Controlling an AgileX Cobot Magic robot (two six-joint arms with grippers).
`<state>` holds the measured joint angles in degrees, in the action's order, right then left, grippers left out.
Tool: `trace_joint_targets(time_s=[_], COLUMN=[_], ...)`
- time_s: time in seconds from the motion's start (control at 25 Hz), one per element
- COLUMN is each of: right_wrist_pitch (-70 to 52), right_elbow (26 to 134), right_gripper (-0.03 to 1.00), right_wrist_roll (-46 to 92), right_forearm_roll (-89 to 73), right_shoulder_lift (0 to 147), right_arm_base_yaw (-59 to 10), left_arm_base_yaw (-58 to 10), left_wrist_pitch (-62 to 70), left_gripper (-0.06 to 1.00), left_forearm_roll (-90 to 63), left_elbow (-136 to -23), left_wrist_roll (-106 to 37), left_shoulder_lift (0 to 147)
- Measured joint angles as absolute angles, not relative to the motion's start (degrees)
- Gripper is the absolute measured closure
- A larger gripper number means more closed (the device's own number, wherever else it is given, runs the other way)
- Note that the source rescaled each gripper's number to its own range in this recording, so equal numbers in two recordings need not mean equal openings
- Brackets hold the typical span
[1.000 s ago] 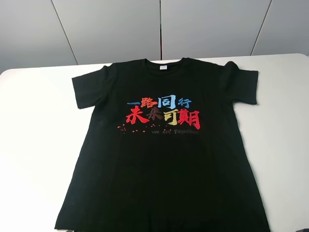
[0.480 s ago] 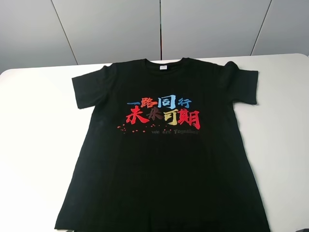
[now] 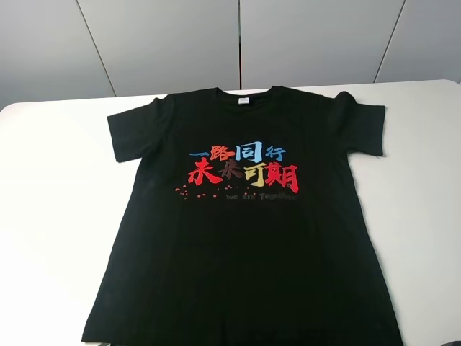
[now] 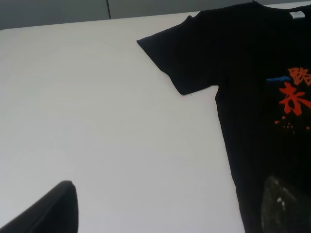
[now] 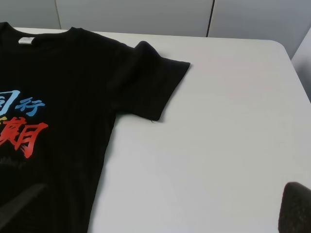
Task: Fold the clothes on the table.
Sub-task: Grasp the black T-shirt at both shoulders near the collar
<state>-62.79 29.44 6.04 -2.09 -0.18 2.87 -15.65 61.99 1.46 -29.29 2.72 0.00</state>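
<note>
The black T-shirt (image 3: 241, 231) lies flat and face up on the white table (image 3: 57, 216), collar at the far side, with the white neck label (image 3: 243, 101) showing. The red, blue and yellow characters (image 3: 243, 167) sit on the chest. The left sleeve (image 4: 182, 53) and the right sleeve (image 5: 150, 85) are spread out. In the left wrist view the left gripper (image 4: 170, 194) is open above the shirt's left side edge, holding nothing. In the right wrist view the right gripper (image 5: 165, 194) is open above the shirt's right side edge, holding nothing. Neither gripper shows in the exterior high view.
Grey wall panels (image 3: 238, 43) stand behind the table's far edge. Bare white tabletop lies on the left (image 4: 97, 121) and on the right (image 5: 233, 136) of the shirt. The table's rounded far right corner (image 5: 282, 46) shows in the right wrist view.
</note>
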Motion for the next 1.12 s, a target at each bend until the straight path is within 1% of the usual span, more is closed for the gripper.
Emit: trace_joint_targets(time_s=[0.4, 0.84, 0.96, 1.04, 1.12], right_wrist_pitch=[-62.8, -62.1, -60.2, -57.8, -55.7], right_elbow=[29.4, 29.4, 32.4, 36.8, 42.8], right_gripper=[-0.03, -0.03, -0.03, 0.01, 0.07], right_wrist_roll=[5.6, 5.4, 5.6, 5.6, 5.6], right_forearm_roll=[-0.6, 0.7, 2.8, 4.9, 8.3], right_shoulder_lift=[-0.2, -0.1, 3.4, 8.3, 15.0], right_arm_base_yaw=[2.9, 2.9, 2.9, 2.7, 1.8], left_arm_base_yaw=[-15.7, -15.7, -15.7, -15.7, -15.7], left_wrist_pitch=[62.0, 62.0, 62.0, 61.4, 59.5], left_gripper=[-0.06, -0.06, -0.05, 0.00, 0.10], left_forearm_roll=[1.6, 5.2, 6.3, 7.0, 7.9], left_elbow=[-29.3, -29.3, -29.3, -30.0, -31.9], left_wrist_roll=[2.7, 6.8, 7.0, 7.1, 7.1], left_shoulder_lift=[0.0, 0.4, 4.0, 8.4, 13.6])
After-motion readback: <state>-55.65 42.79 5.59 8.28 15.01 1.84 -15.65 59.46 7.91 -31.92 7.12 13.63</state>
